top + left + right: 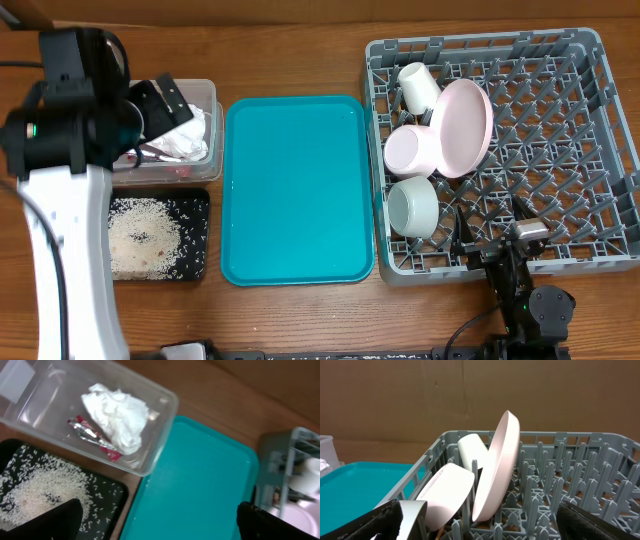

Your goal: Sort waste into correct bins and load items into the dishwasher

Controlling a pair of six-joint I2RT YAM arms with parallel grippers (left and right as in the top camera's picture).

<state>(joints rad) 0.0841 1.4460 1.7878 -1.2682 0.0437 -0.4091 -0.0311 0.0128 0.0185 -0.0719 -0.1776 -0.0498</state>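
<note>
The clear tub (205, 92) holds the crumpled white napkin (117, 417) and the red wrapper (92, 435). The black tray (196, 205) in front of it holds the rice (145, 238), which also shows in the left wrist view (35, 495). My left gripper (168, 103) hovers over the tub, open and empty (160, 527). The grey rack (600, 150) holds the white cup (417, 87), the pink plate (462, 128) on edge and two bowls (410, 150) (413, 208). My right gripper (485, 527) is open and empty at the rack's front edge. I cannot make out the chopsticks.
The teal serving tray (297, 190) lies bare between the bins and the rack, and also shows in the left wrist view (200, 485). The right arm's base (545, 305) stands in front of the rack. Wooden table all around.
</note>
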